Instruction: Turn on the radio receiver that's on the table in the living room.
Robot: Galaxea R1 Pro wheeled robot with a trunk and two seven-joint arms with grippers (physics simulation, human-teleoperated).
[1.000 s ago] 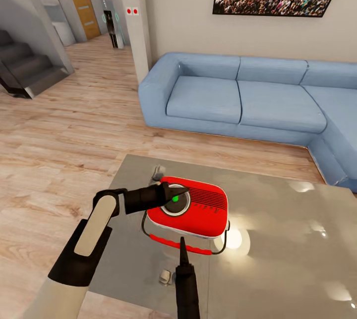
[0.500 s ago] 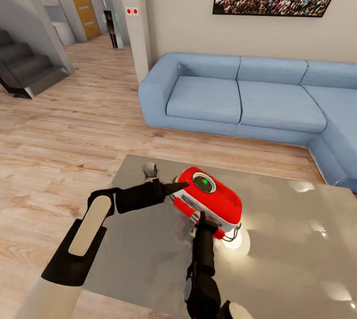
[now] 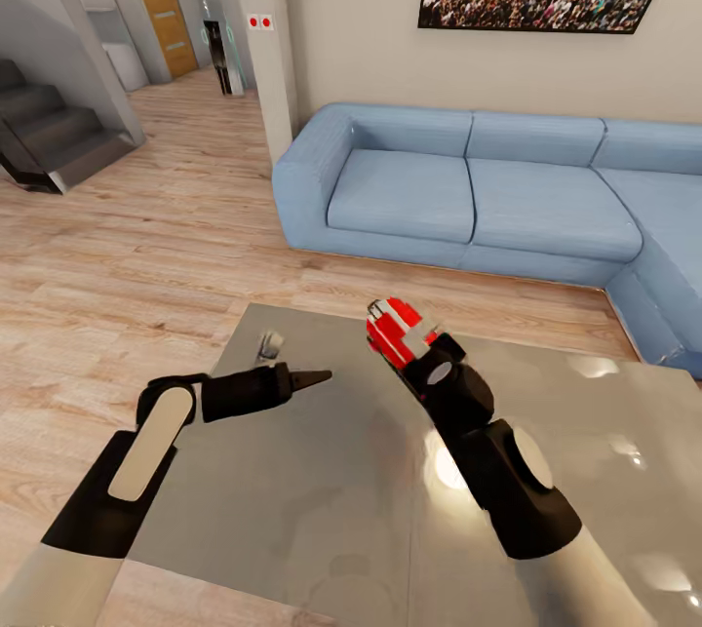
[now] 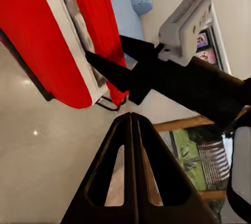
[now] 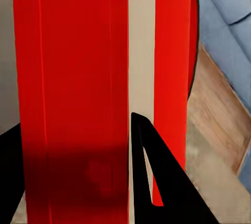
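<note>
One tool [image 3: 414,354] seemingly around radio receiver [image 3: 392,332]

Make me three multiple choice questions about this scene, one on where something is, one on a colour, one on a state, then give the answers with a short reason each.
1. Where is the radio receiver?
A. Held up off the table by the right tool
B. Lying on the sofa
C. On the wood floor

2. What colour is the sofa?
A. Dark brown
B. Light blue
C. Green

3. How is the left tool set?
A. Shut on the radio receiver
B. Wide open around the wire handle
C. Shut, with nothing between its fingers

Answers:
1. A: in the head view the right tool grips the red box, tilted on edge above the table; the right wrist view shows its fingers either side of the red handle bar.
2. B: its cushions are pale blue in the head view.
3. C: the left wrist view shows the two fingers pressed together, apart from the box.
</note>
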